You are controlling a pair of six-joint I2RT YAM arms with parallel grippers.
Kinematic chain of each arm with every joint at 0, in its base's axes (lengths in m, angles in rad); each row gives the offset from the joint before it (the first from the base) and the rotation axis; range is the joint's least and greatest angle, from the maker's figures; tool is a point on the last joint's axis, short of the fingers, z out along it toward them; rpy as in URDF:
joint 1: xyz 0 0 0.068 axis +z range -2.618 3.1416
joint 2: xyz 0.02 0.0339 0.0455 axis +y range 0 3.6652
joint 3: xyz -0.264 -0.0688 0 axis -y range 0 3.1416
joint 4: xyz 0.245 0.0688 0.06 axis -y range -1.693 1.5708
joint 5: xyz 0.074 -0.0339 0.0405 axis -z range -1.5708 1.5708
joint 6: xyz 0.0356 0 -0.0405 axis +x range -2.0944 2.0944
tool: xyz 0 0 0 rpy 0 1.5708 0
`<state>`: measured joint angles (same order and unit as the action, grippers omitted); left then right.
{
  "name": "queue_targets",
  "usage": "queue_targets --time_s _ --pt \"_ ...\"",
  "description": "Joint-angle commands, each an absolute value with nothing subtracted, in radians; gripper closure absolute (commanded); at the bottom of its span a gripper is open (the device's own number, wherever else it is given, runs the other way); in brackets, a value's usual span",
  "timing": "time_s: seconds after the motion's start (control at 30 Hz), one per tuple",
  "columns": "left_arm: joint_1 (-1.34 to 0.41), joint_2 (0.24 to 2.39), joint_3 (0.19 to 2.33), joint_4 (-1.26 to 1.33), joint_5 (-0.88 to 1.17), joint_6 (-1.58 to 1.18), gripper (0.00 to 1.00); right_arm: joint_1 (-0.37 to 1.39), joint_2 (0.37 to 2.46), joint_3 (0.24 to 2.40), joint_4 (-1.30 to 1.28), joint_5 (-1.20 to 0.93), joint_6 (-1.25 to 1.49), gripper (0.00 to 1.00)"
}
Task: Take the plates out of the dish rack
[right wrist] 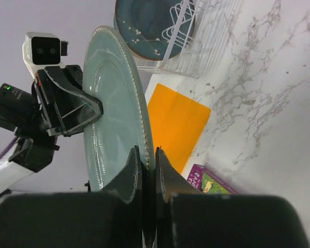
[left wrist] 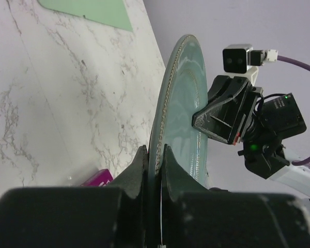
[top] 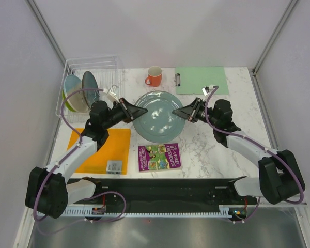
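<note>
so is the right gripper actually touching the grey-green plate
Touching. The right wrist view shows the right gripper clamped on the rim of the grey-green plate, one finger on each face.

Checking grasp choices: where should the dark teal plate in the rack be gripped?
Probably pinch the upper rim, coming from above: the dark teal plate stands on edge in the rack, its lower part fenced by wire.

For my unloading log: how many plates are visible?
4. The left claw and right claw grip a grey-green plate; in the dish rack stand a dark teal plate, a light blue plate and a lime green plate. Others may be hidden.
</note>
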<state>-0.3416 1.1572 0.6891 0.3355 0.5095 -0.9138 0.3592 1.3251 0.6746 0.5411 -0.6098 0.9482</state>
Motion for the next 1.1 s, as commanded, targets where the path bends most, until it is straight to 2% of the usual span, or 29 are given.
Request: queue_targets --time_s 0.0,0.1,0.17,0.2,0.33,0.5,0.67,0.83,1.07 --pt "-0.359 1.137 0.726 0.519 0.558 -0.968 0.97 0.367 1.278 0.670 0.556 -0.591 0.893 1.00" --pt "-0.357 1.114 0.764 0.337 0.509 -0.852 0.56 0.312 1.192 0.690 0.412 -0.503 0.839 1.00" --pt "-0.359 1.089 0.810 0.155 0.421 -0.728 0.54 0.235 1.128 0.710 0.293 -0.445 0.787 1.00" --pt "-0.359 1.082 0.827 0.097 0.381 -0.688 0.45 0.201 1.111 0.715 0.272 -0.442 0.779 1.00" --pt "-0.359 1.036 0.877 -0.116 0.120 -0.501 0.30 0.057 1.060 0.758 0.108 -0.394 0.706 1.00" --pt "-0.357 0.919 0.868 -0.201 -0.050 -0.413 0.20 -0.040 1.110 0.752 0.043 -0.368 0.672 1.00" --pt "-0.359 0.807 0.857 -0.239 -0.219 -0.328 0.08 -0.103 1.205 0.726 0.087 -0.391 0.681 1.00" --pt "-0.359 0.735 0.871 -0.281 -0.264 -0.287 0.12 -0.123 1.296 0.703 0.175 -0.416 0.716 1.00" --pt "-0.357 0.699 0.877 -0.310 -0.313 -0.262 0.07 -0.137 1.428 0.647 0.216 -0.411 0.739 1.00"
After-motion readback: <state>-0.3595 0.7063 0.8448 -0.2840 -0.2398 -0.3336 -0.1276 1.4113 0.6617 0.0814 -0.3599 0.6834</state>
